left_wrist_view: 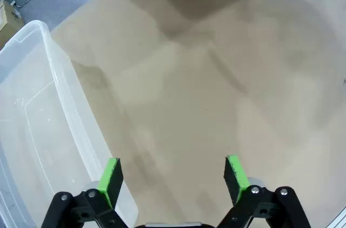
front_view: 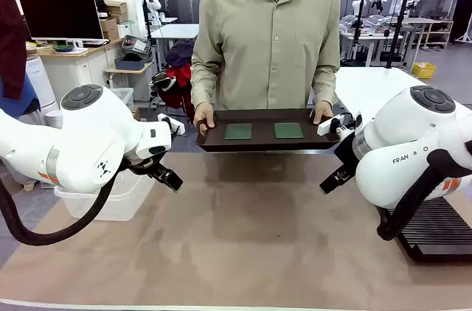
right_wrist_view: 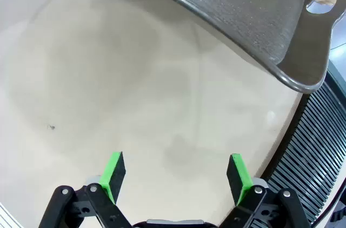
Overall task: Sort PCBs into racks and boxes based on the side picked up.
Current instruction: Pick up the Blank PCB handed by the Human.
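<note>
Circuit boards (front_view: 237,131) are what I'm after, and I count two: green, flat, lying side by side with a gap between them on one dark tray (front_view: 259,144). A person holds the tray off the table (front_view: 243,252) with two hands (front_view: 203,116), one at each end. It hangs ahead of and above both my claws, roughly midway between them. In the right wrist view its underside (right_wrist_view: 243,17) crosses just beyond my fingertips.

My left claw (left_wrist_view: 173,171) has its jaws wide apart and holds nothing, with bare table under it. My right claw (right_wrist_view: 175,171) is the same, apart and empty.

I count one clear tub (left_wrist_view: 32,104), just beside the left claw on its outer side, and one black slotted rack (right_wrist_view: 319,147), just beside the right claw on its outer side.

As I read it, the pick-up has not begun and no board has been sorted. The next move calls for one claw to lift to tray height, reach forward over a board and take it by an edge. The boards are thin and lie flat, so I expect that grip to be fiddly. The tray is hand-held, so it may shift.
</note>
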You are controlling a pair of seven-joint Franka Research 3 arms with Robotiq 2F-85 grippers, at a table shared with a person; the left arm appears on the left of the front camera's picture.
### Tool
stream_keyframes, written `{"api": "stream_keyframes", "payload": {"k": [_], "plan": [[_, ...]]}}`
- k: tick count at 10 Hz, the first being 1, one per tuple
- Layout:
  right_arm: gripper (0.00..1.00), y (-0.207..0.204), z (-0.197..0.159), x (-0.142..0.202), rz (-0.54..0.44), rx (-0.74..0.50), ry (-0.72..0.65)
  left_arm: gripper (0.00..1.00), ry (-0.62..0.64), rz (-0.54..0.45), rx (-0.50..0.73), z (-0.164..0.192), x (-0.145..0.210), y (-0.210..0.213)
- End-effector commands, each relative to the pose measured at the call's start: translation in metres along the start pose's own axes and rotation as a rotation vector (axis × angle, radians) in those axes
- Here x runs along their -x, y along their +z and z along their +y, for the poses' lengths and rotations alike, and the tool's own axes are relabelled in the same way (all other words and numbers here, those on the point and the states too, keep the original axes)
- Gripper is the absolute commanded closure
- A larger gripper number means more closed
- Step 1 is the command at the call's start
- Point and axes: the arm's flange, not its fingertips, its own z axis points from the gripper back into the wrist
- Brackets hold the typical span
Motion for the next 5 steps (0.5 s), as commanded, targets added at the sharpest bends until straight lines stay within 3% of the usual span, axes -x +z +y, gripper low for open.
{"api": "stream_keyframes", "payload": {"k": [1,5], "plan": [[0.00,0.0000,0.0000,0.0000,0.000,0.000,0.000,0.00,0.000,0.000,0.000,0.0000,0.0000,-0.0001],[0.00,0.0000,0.0000,0.0000,0.000,0.000,0.000,0.00,0.000,0.000,0.000,0.0000,0.0000,-0.0001]]}}
